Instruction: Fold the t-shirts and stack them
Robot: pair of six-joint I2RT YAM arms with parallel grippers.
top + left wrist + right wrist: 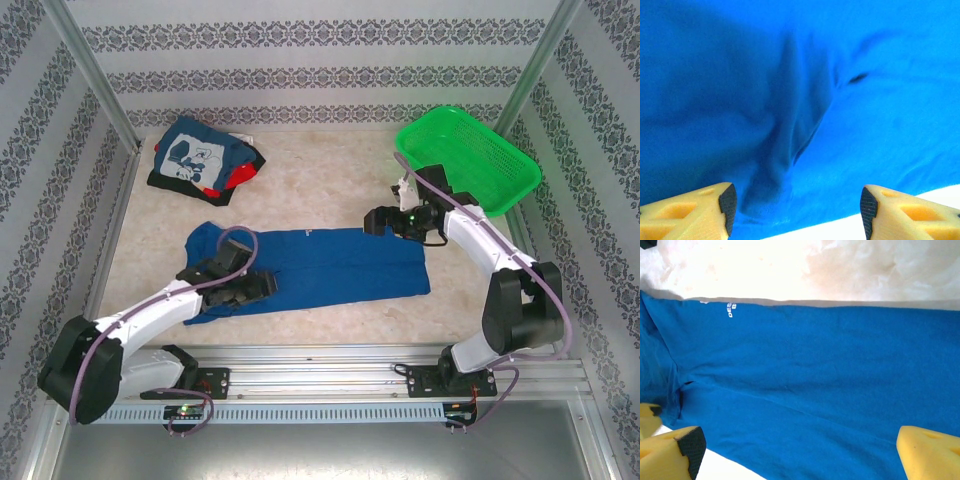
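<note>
T-shirts (205, 160) sit folded and stacked at the far-left corner of the table (330, 170); 1 royal-blue shirt (330, 262) lies mid-table, seemingly folded lengthwise only. Left gripper (262, 285) and right gripper (372, 222) hang near its ends, jaws apart, empty.

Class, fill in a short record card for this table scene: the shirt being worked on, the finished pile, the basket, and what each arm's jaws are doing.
Shirt in work: royal-blue t-shirt, laid out left to right across the middle of the table
Pile: folded shirts, far left corner; navy one with a white graphic on top, red and black beneath
Basket: green mesh basket, far right corner
Left jaws: open, low over the blue shirt's near-left part
Right jaws: open, above the shirt's far-right edge
</note>
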